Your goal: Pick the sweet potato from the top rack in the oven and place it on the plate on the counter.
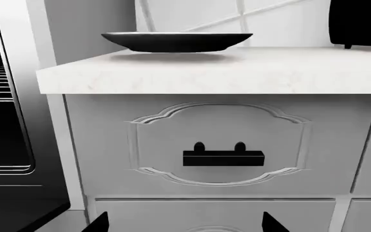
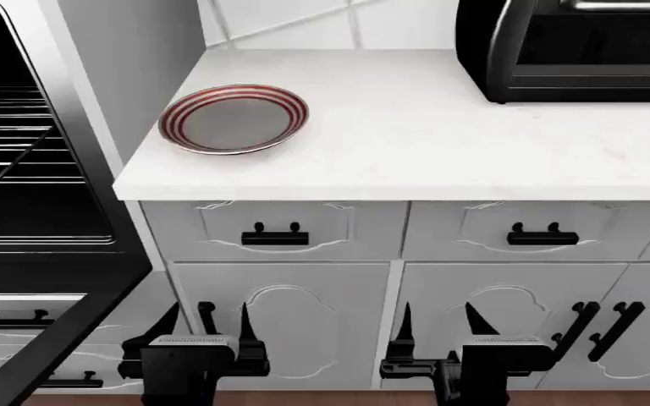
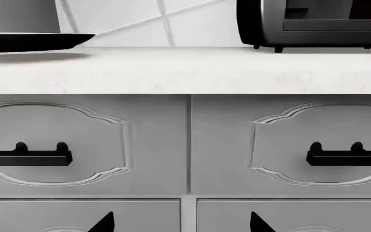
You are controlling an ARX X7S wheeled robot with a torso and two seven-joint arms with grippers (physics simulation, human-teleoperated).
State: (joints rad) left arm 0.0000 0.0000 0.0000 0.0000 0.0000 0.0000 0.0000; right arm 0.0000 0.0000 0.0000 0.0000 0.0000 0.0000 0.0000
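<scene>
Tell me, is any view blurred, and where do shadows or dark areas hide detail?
Head view: sharp, evenly lit, only the oven cavity and the black toaster oven are dark. Left wrist view: sharp, the plate shows as a dark silhouette with a soft shadow on the counter. Right wrist view: sharp, no glare.

Plate (image 1: 176, 41) on counter (image 1: 224, 72), drawer handle (image 1: 223, 157) below, oven (image 1: 2, 121) beside

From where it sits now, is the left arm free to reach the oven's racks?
Probably yes. The left gripper hangs open and empty, low before the cabinets, and the oven stands open beside it. The open door is nearest, so lift over it.
</scene>
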